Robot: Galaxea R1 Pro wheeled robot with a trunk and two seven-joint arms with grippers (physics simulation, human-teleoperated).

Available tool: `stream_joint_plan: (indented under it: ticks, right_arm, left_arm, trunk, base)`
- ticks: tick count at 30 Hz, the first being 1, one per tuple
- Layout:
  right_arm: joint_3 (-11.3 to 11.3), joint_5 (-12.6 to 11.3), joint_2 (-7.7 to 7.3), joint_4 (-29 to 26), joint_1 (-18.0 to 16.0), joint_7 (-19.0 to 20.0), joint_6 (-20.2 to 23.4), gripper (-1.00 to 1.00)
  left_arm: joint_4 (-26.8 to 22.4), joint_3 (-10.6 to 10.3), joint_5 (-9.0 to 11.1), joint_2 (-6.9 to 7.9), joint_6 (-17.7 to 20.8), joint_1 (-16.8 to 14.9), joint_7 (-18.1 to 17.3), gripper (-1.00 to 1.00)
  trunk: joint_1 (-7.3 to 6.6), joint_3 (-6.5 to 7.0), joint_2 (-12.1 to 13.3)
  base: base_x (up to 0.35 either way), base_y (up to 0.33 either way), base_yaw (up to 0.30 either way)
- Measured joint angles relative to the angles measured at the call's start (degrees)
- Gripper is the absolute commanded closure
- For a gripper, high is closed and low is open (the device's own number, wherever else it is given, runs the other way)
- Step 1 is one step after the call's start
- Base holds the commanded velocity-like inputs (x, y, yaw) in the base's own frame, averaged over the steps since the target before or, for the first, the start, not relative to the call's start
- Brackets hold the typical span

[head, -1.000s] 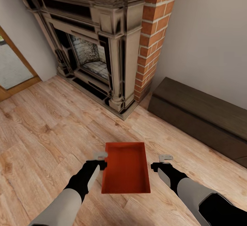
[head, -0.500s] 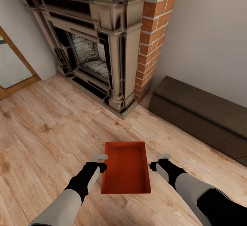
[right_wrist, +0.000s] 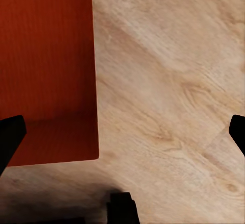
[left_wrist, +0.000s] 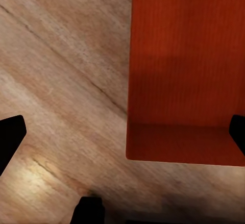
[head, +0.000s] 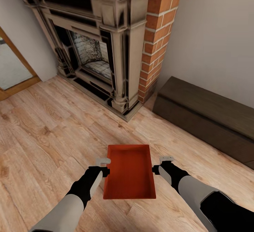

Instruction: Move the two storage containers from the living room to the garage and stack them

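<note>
One orange-red storage container, an open-topped bin, sits on the living room's light wood planks between my two arms. My left gripper is open at the bin's left long wall. In the left wrist view that gripper straddles the container, one fingertip over the planks and the other over the bin's inside. My right gripper is open at the right long wall. In the right wrist view it spans the container edge and the floor. The garage is out of view.
A dark carved fireplace with a red brick column stands ahead. A long dark low bench runs along the white wall to the right. A wood-framed glass door is at the far left.
My right gripper has moved left, close to the container's right wall. The left gripper and the container have stayed put. The view has shifted slightly.
</note>
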Motion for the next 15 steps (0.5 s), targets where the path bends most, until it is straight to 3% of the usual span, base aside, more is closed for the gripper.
stream_joint_plan:
  ticks: [15]
  right_arm:
    - [0.00, -0.01, 0.05, 0.00, 0.00, -0.04, -1.17, -1.00]
  left_arm:
    - [0.00, -0.08, -0.08, 0.00, 0.05, 0.00, 0.10, -1.00]
  trunk:
    - [3.30, -2.69, -6.02]
  base:
    - [0.000, 0.000, 0.000]
